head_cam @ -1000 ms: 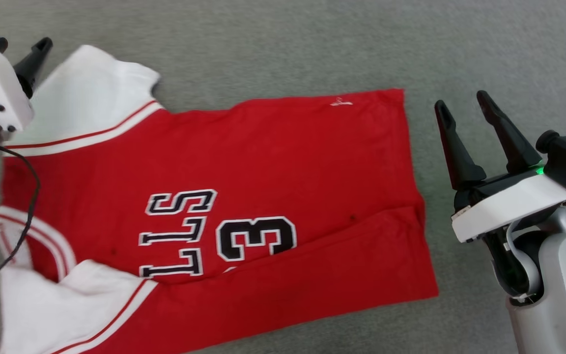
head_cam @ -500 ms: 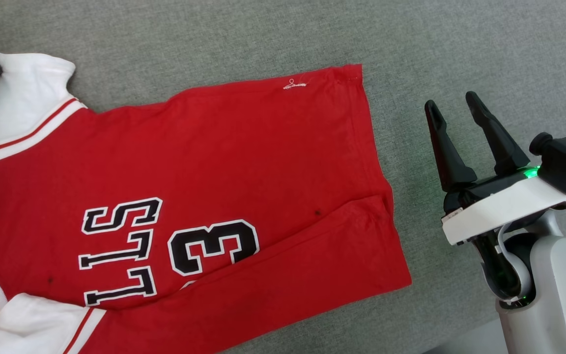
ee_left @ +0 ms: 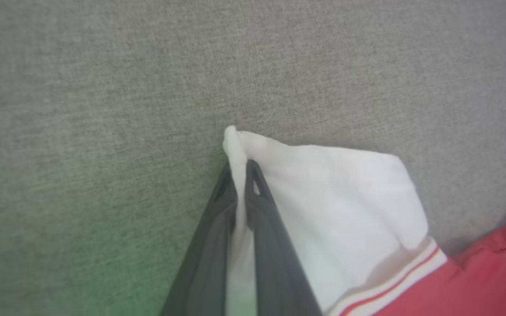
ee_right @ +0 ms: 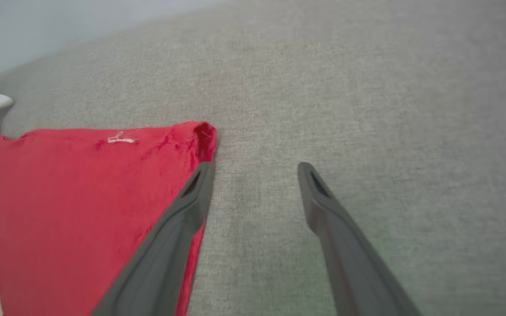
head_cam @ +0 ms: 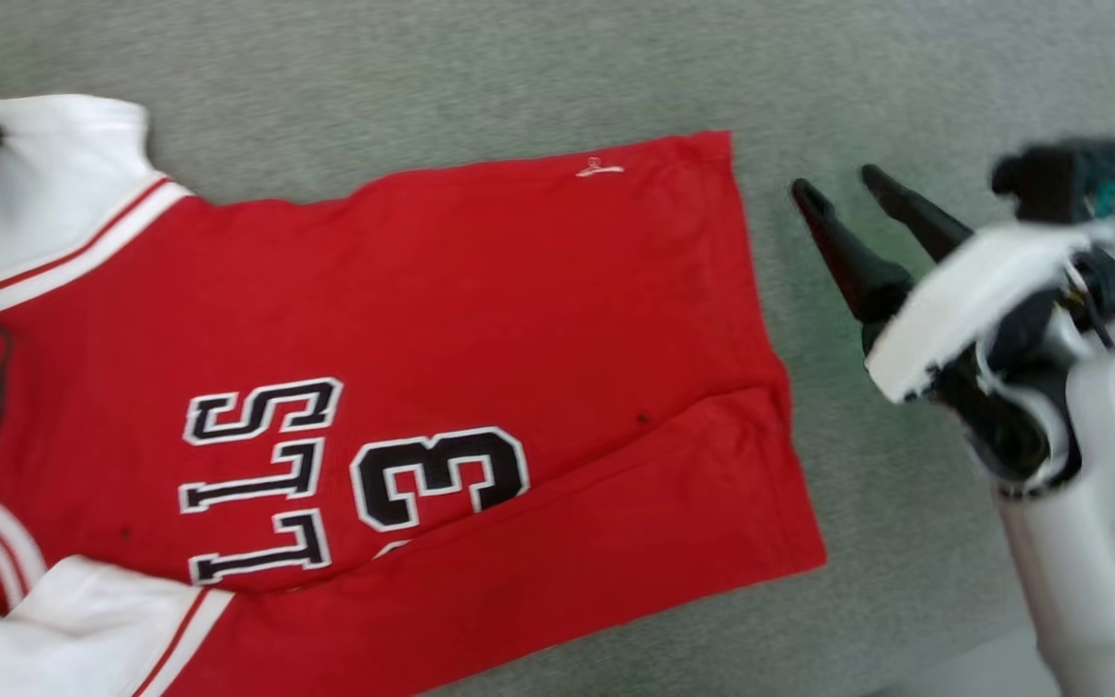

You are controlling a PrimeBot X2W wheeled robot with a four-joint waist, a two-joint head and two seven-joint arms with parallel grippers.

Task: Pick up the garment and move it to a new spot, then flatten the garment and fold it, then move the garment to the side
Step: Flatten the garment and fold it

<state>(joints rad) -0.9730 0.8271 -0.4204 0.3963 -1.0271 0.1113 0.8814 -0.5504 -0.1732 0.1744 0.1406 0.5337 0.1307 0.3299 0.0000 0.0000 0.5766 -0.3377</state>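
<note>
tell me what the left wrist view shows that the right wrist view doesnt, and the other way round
Left wrist view: the left gripper shut on the corner of the white sleeve, seen close up. Right wrist view: the open right gripper near the hem corner, a white stitched mark and a pale wall. Both: the red garment on the grey surface.

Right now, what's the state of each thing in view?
garment: spread on the grey surface, print up, near long edge folded over part of the print.
far white sleeve: corner pinched, pulled to a peak.
left tool: shut on that sleeve corner.
right tool: open, empty, at the hem corner; contact unclear.
</note>
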